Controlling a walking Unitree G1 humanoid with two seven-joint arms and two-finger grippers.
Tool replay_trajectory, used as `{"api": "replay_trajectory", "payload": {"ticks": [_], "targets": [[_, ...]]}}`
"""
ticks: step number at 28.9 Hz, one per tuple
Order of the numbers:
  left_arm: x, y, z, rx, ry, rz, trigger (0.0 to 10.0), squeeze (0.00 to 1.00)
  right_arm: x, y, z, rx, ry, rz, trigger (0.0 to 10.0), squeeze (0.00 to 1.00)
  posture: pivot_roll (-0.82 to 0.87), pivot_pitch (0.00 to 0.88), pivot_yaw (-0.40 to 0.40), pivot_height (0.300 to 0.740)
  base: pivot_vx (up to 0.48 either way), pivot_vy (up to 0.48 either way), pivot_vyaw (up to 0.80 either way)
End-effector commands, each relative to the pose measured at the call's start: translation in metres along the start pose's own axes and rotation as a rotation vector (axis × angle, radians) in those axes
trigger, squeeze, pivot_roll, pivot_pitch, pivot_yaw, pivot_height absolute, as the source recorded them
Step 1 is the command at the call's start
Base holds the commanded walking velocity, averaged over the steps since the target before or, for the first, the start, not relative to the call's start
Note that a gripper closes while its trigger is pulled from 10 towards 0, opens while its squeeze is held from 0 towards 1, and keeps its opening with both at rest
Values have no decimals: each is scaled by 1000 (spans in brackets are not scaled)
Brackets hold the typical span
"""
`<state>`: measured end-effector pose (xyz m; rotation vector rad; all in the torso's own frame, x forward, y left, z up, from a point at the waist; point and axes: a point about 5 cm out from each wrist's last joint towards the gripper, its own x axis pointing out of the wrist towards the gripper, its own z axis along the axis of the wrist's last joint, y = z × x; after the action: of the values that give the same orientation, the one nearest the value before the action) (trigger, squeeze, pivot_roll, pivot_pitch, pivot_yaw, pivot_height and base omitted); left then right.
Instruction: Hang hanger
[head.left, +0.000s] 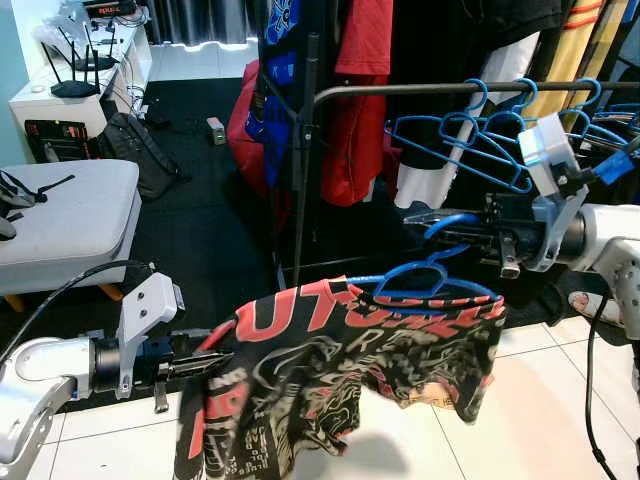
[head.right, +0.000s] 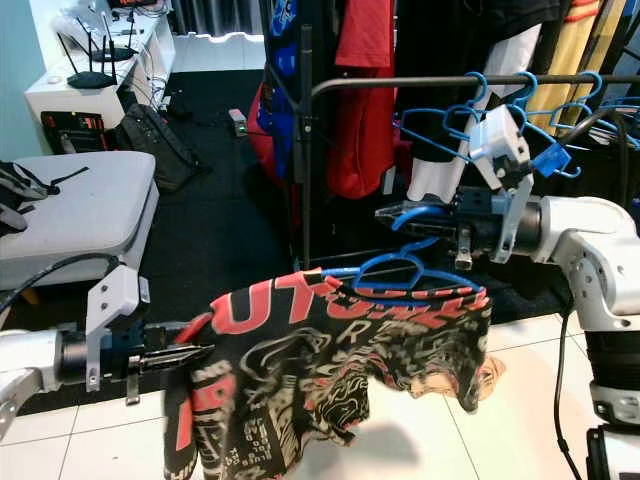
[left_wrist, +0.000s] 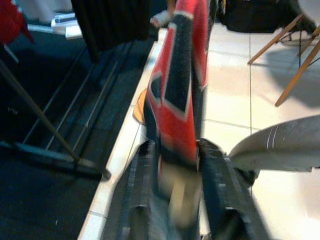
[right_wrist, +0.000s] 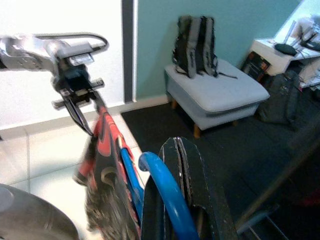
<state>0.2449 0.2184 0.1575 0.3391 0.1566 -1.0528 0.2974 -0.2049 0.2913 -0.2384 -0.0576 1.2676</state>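
Observation:
A blue plastic hanger (head.left: 432, 284) carries a black T-shirt with red and white print (head.left: 340, 370). My right gripper (head.left: 425, 222) is shut on the hanger's hook (right_wrist: 165, 195), holding it up in front of the clothes rack, below the dark rail (head.left: 420, 90). At the shirt's left shoulder my left gripper (head.left: 215, 362) is shut on the fabric. The left wrist view has the red and black cloth (left_wrist: 177, 125) pinched between the two black fingers (left_wrist: 137, 190). Several empty blue hangers (head.left: 500, 140) hang on the rail above my right gripper.
The rack's upright pole (head.left: 303, 160) stands just behind the shirt, with red and blue garments (head.left: 355, 110) hung beside it. A grey ottoman (head.left: 60, 220) sits to the left, a black bag (head.left: 145, 150) lies on the dark carpet, and white tiles (head.left: 560, 400) are underfoot.

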Motion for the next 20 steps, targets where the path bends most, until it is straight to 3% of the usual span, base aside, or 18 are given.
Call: {"api": "replay_trajectory", "payload": {"ticks": [1, 2, 3, 14, 20], "targets": [[4, 0, -3, -1, 10, 4, 10000, 769, -1, 0, 11, -24, -46, 11, 0, 0, 3, 32, -24, 740, 0, 0, 0], [6, 1, -4, 4, 10, 19, 10000, 769, 0, 1, 13, -26, -55, 23, 0, 0, 2, 31, -24, 740, 0, 0, 0], [8, 1, -4, 10, 6, 16, 10000, 0, 0, 2, 15, -28, -58, 37, 0, 0, 2, 31, -24, 740, 0, 0, 0], [12, -2, 0, 21, -28, -14, 10000, 0, -1, 4, 20, -34, -68, 62, 0, 0, -7, 21, -24, 740, 0, 0, 0], [0, -10, 13, -43, -123, -90, 10000, 0, -4, -6, 18, -53, -41, -10, 0, 0, -1, 29, -28, 740, 0, 0, 0]]}}
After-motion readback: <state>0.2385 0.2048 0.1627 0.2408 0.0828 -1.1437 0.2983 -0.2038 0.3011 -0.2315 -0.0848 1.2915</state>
